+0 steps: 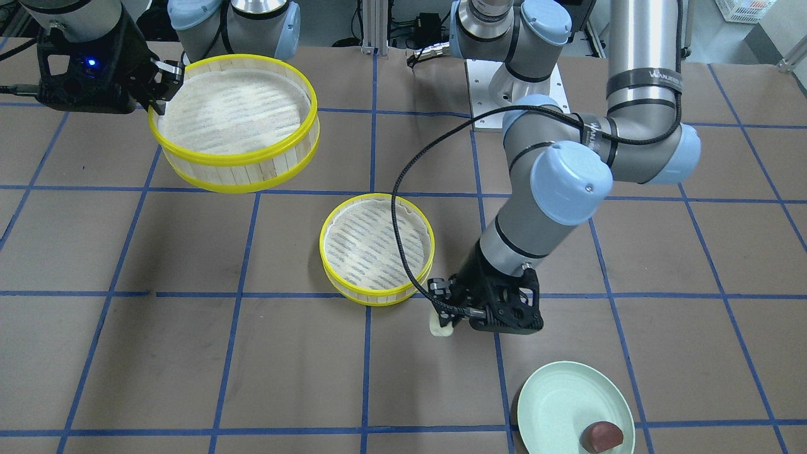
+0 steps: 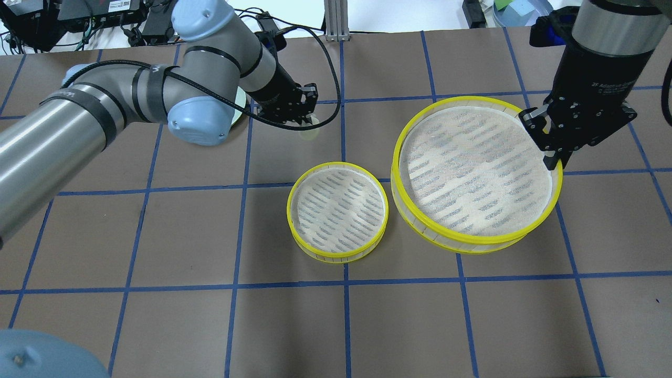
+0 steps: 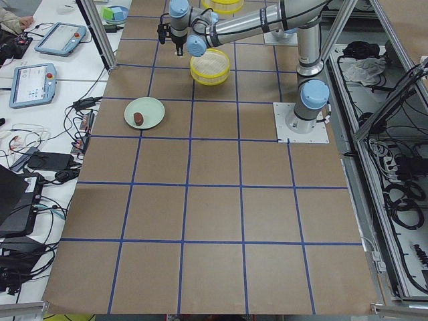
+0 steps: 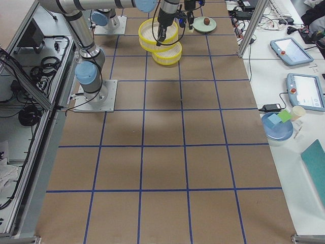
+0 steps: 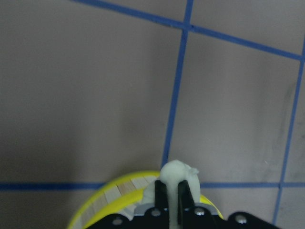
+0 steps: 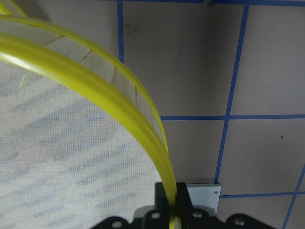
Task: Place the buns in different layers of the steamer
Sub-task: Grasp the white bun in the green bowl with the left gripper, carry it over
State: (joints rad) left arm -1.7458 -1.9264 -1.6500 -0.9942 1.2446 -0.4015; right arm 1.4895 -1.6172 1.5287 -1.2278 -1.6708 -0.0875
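From my station I see the brown counter (image 1: 157, 366), ruled into squares by blue lines, in every view. The left arm (image 1: 567, 183) reaches out over its middle, bent at the elbow with the wrist pointing down. The right arm (image 2: 604, 47) comes down nearly straight on the robot's right side.

I have two steamer layers in view. The lifted layer (image 1: 233, 120) hangs clear of the counter, slightly tilted, with its whitish woven floor facing up. It hangs to the robot's right of the resting layer (image 1: 376, 247). That one sits flat on the counter near the centre, where two blue lines cross.

The pale green plate (image 1: 561, 397) lies on the counter on the robot's left. It is on the operators' side and well apart from the resting layer.

The right end effector (image 2: 552, 157) is clamped on the lifted layer's yellow rim. My right wrist view shows one finger inside the wall and one outside.

The left end effector (image 1: 443, 310) points down with its fingers drawn in narrowly, pinching the cream-white bun (image 1: 441, 329). The bun pokes out below the fingertips, above the counter. It is just beside the resting layer's rim, on the side towards the plate.

The reddish-brown bun (image 1: 602, 437) sits on the plate, close to the edge nearest the operators.
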